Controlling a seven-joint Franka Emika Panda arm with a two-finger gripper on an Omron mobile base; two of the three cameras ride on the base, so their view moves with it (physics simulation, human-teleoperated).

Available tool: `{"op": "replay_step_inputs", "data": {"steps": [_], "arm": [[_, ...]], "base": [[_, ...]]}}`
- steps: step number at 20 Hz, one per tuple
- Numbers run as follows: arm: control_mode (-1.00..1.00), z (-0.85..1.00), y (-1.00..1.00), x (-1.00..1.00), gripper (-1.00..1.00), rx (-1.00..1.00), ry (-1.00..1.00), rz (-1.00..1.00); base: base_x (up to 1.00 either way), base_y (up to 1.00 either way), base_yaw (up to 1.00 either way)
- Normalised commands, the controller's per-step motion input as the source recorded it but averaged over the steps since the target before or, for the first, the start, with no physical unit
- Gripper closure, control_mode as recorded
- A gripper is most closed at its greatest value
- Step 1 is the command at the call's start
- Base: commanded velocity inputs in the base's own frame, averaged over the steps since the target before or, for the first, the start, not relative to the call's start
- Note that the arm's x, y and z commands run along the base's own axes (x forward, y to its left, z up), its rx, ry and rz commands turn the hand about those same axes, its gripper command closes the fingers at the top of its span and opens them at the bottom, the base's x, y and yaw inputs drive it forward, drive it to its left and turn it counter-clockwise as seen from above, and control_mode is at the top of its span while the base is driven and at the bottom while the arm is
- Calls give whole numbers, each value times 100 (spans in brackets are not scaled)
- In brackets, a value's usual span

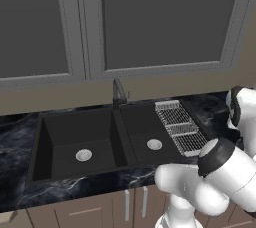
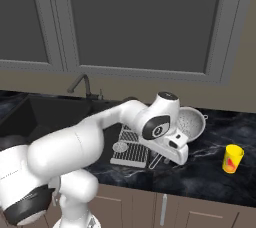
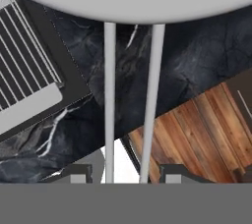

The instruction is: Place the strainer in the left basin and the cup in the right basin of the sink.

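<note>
Strainer [image 2: 192,121] rests on the counter [image 2: 210,172] beside the rack [image 2: 131,148], lifted or not unclear. Gripper [image 3: 125,173] straddles its two-wire handle [image 3: 132,100]; whether it pinches cannot be told. Judged light, rigid, slippery; the handle suits grasping, though it may swing.

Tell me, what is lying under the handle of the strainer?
Under the strainer handle is black countertop, then wooden floor past its edge. The drying rack lies beside it.
</note>
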Motion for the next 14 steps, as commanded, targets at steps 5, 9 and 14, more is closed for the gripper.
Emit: {"op": "replay_step_inputs", "data": {"steps": [5,9,14], "arm": [[-100,33,63,-27,100,-1,2,7],[-100,35,59,-13,100,0,7,10],[-100,27,60,-4,100,0,8,12]], "base": [[0,0,0],[0,0,0],[0,0,0]]}}
